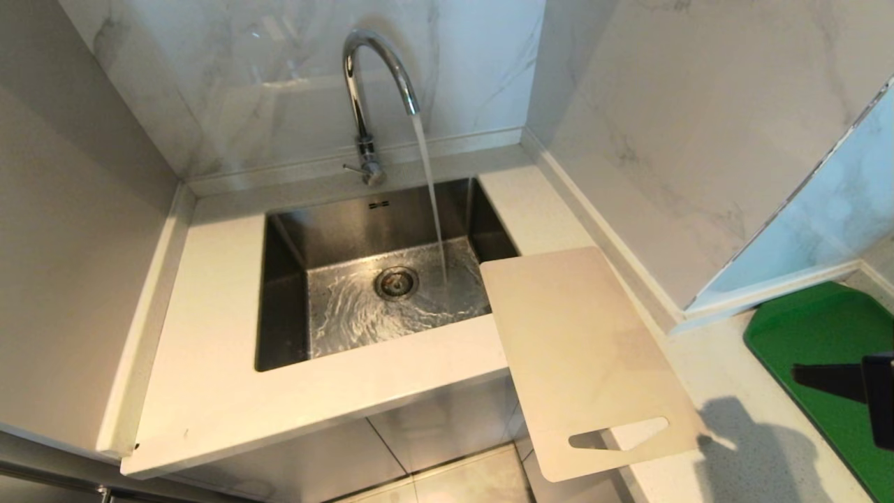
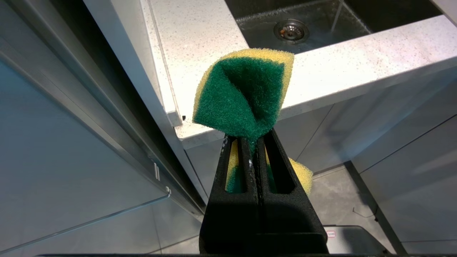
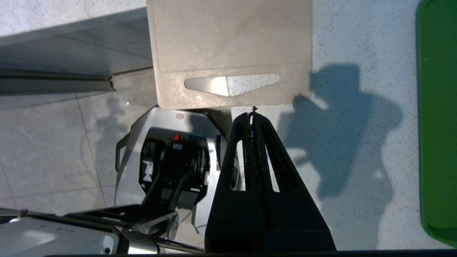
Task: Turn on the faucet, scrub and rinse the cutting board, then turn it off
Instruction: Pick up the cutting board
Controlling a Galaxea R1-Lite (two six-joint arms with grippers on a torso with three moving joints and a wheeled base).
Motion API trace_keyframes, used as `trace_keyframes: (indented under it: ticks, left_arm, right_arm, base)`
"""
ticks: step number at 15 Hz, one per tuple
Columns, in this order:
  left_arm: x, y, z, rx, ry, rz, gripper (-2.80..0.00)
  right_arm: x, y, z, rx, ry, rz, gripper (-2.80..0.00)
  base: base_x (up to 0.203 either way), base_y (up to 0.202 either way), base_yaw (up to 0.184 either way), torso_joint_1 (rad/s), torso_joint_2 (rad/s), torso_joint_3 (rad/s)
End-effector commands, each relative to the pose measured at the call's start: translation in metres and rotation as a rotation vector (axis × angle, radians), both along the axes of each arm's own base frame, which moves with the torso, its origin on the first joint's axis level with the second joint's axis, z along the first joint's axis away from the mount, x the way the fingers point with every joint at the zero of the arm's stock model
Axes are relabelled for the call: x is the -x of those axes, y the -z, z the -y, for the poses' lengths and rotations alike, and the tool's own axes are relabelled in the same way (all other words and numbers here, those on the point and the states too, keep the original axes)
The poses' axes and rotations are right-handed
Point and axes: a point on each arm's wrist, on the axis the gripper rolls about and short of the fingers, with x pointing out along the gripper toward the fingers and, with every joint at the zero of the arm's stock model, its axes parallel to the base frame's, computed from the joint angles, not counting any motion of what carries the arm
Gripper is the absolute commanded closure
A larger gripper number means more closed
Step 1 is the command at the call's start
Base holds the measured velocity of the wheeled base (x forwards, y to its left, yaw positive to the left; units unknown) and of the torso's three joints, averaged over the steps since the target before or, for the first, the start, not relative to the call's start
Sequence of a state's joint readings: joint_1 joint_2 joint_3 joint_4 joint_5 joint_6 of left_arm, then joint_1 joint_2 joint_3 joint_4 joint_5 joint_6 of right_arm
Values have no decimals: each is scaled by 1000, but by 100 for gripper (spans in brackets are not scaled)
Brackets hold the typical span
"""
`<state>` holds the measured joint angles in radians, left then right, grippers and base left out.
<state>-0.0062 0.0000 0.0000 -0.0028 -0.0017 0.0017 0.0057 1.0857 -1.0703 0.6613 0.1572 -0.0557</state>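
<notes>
The chrome faucet (image 1: 363,84) stands behind the steel sink (image 1: 279,279), and water (image 1: 431,195) runs from its spout into the basin. The cream cutting board (image 1: 580,349) lies flat on the counter to the right of the sink. Its far corner overhangs the basin and its handle slot overhangs the counter's front edge. My right gripper (image 3: 252,115) is shut and empty, hovering just short of the handle end of the cutting board (image 3: 228,35); it shows at the right edge of the head view (image 1: 803,374). My left gripper (image 2: 252,137) is shut on a green-and-yellow sponge (image 2: 246,92), well above counter height, near the counter's front edge.
A green flat board (image 1: 817,342) lies on the counter to the right, beside my right gripper. Marble walls close in the sink's back and right side. A cabinet panel (image 1: 70,279) stands left of the counter. The robot's base (image 3: 171,160) is on the tiled floor below.
</notes>
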Motion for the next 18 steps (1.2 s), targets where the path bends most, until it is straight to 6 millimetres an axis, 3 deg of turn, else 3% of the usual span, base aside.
trace_keyframes:
  ticks: [1,5,9,13,17,18]
  left_arm:
    - [0,0,0,0,0,2,0]
    - [0,0,0,0,0,2,0]
    - [0,0,0,0,0,2,0]
    - [0,0,0,0,0,2,0]
    - [0,0,0,0,0,2,0]
    - [0,0,0,0,0,2,0]
  right_arm:
    - [-10,11,-2,7,-26,-62,0]
    - [-23,21,-6,89,-112,-116,0]
    - [-21,29,-19,187,-204,-219,0]
    - [-34,39,-37,339,-253,-271,0]
    - [-46,51,-45,378,-282,-321,0]
    - [-49,53,-47,382,-284,-319,-280]
  base:
    - [0,0,0,0,0,0]
    - [0,0,0,0,0,0]
    - [0,0,0,0,0,0]
    - [0,0,0,0,0,0]
    - [0,0,0,0,0,0]
    - [0,0,0,0,0,0]
